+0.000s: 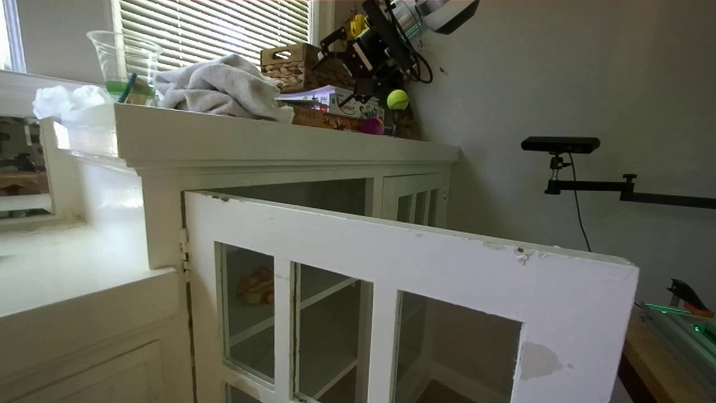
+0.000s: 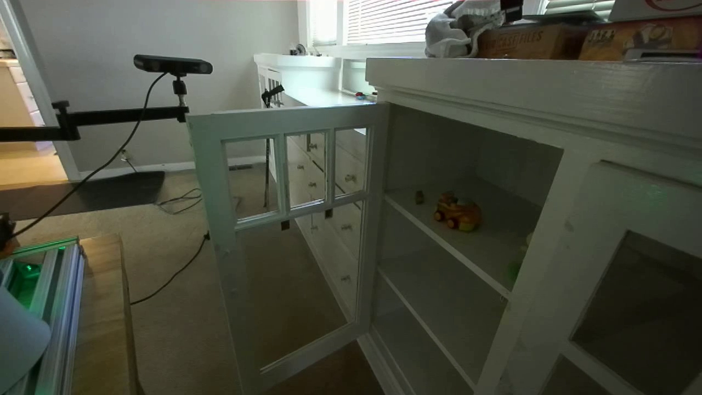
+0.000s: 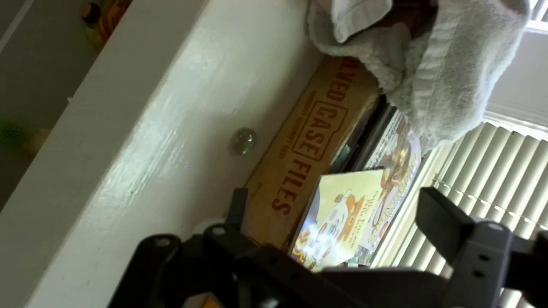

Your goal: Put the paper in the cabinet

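Your claw [image 3: 335, 201] is released, its two fingers [image 3: 445, 226] spread wide apart, and in an exterior view you see it hanging above the top [image 3: 171, 171] of the white cabinet [image 1: 279, 146], towards the grey wall [image 1: 531, 73]. So the cabinet lies below your claw, with its glass-paned door [image 1: 458, 263] swung outward and lower than the fingers. You cannot tell which thing is the paper; a crumpled white thing [image 1: 70, 102] shows at the opposite end of the top, well apart from your claw, its material unclear.

In your wrist view, a yellow illustrated cover [image 3: 351, 205] shows between the fingers, alongside a brown box [image 3: 295, 158] lettered CASE FILES. A grey towel [image 3: 462, 72] hides one end of that box, and a small glassy round thing [image 3: 244, 140] rests near it on the glossy white top.

Inside the cabinet, you have an orange wheeled toy [image 2: 460, 214] on the upper shelf [image 2: 496, 247]. Behind the top, window blinds [image 1: 218, 28] glow with light, and a black bar-shaped device [image 1: 560, 145] on a jointed arm [image 1: 671, 198] stands out before the wall. In both exterior views, a wooden bench [image 2: 104, 307] carries metal rails [image 2: 63, 307].
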Robot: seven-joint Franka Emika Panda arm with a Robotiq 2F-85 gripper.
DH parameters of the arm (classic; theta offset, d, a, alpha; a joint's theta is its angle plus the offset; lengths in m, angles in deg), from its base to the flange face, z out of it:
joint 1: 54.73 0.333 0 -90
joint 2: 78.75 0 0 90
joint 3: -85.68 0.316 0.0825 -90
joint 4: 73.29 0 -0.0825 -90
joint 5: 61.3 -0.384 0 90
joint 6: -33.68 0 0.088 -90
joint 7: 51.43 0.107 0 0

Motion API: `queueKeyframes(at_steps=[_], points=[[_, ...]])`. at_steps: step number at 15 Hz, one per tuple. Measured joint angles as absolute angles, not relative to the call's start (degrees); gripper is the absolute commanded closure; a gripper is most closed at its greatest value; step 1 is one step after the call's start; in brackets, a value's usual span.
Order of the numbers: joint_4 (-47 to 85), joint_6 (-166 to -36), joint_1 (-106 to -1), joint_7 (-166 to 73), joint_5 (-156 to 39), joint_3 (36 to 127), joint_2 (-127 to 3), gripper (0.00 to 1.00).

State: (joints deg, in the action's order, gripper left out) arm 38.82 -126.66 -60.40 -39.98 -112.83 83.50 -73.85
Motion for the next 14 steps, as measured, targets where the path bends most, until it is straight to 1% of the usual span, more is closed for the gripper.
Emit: queueKeyframes(at_steps=[6,7,8,9,10,12,13,14], points=[[38.38,-126.66,-60.63,-43.59,-119.87,83.49,-73.82,0.0],[38.38,-126.66,-60.71,-44.26,-120.61,83.47,-73.75,0.04],[38.36,-126.66,-60.79,-45.26,-121.75,83.47,-73.64,0.15],[38.36,-126.66,-60.89,-46.29,-122.88,83.47,-73.51,0.19],[38.34,-126.66,-60.99,-47.38,-124.16,83.47,-73.36,0.21],[38.3,-126.66,-61.19,-49.54,-126.53,83.47,-73.04,0.31],[38.28,-126.66,-61.28,-50.54,-127.64,83.47,-72.89,0.32],[38.25,-126.66,-61.36,-51.64,-128.83,83.47,-72.74,0.3]])
